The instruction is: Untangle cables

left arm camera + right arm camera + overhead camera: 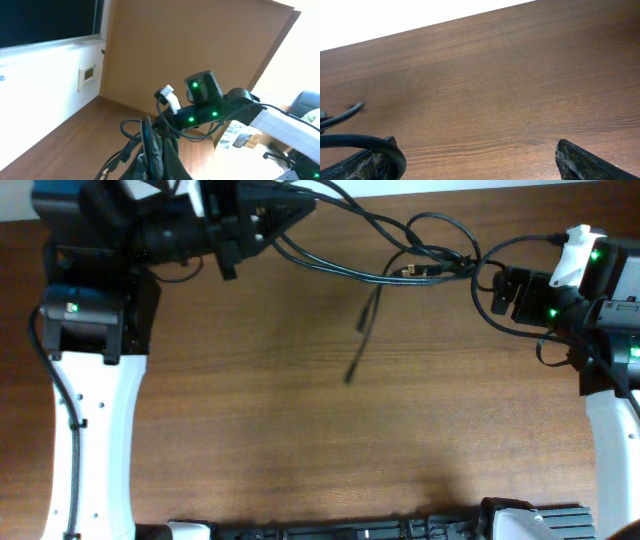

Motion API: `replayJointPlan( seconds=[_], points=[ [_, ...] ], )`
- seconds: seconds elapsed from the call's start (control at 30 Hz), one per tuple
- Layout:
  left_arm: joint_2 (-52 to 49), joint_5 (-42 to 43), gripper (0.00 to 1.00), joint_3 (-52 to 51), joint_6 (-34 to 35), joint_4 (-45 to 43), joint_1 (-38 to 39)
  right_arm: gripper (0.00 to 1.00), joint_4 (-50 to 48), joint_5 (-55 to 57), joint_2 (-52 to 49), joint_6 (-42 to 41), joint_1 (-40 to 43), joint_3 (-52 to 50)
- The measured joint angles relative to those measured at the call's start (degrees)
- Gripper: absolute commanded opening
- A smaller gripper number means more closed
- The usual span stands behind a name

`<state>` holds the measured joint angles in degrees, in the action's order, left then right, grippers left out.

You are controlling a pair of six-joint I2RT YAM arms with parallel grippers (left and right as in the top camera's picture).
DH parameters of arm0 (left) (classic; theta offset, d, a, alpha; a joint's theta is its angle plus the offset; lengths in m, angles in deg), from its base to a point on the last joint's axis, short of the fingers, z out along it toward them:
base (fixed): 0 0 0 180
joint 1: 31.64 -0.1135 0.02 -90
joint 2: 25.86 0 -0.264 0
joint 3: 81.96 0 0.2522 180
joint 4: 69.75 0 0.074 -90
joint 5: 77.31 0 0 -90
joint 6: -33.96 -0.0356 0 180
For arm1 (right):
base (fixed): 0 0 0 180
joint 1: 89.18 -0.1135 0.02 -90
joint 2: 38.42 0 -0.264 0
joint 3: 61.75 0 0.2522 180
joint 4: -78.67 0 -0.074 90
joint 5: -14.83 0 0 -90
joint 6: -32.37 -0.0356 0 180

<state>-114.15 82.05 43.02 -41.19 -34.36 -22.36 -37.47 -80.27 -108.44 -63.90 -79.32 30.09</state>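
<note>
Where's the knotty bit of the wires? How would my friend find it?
Start at the brown wooden table and look along its far edge, between the left arm and the right arm. The cables stretch across there, and the knot sits nearer the right arm. It is the only spot where loops cross each other, with a small pale plug in the middle.

The left arm [90, 430], a white link below black joints, rose along the left side, then bent right across the far edge. Its black 2-finger left gripper [298, 212] was pinched together on thin black cables [432, 262]. The right arm [610, 450], white below and black above with green lights [550, 313], angled left at the far right. Its right gripper [470, 165] held its fingers [582, 162] spread wide.
</note>
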Motion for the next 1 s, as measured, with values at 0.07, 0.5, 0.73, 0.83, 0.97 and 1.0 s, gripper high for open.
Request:
replayJointPlan(
  seconds=[0.07, 0.5, 0.73, 0.83, 0.97, 1.0],
  points=[
    [-0.1, 1.4, 0.00, 0.0, 0.3, -0.1, -1.9, 0.99, 0.2, 1.3, 0.0, 0.0, 0.1, 0.0],
    [0.0, 3.3, 0.00, 0.0, 0.8, -1.4, -18.3, 0.99, 3.5, 13.3, -0.2, 0.2, 0.7, -0.4],
    [0.0, 1.9, 0.00, 0.1, 0.6, -3.9, -28.0, 0.99, 3.6, 15.5, -0.4, 0.2, 0.9, -0.7],
    [0.2, 1.7, 0.00, 0.1, -1.9, -3.9, -28.7, 0.99, 3.7, 16.2, -0.4, 0.2, 1.0, -0.7],
    [0.2, 1.6, 0.00, 0.1, -5.5, -5.2, -28.8, 0.99, 3.7, 16.7, -0.5, 0.3, 1.1, -0.7],
    [0.2, 1.6, 0.00, 0.1, -6.4, -5.2, -28.8, 0.99, 3.8, 16.7, -0.5, 0.2, 1.1, -0.7]
  ],
)
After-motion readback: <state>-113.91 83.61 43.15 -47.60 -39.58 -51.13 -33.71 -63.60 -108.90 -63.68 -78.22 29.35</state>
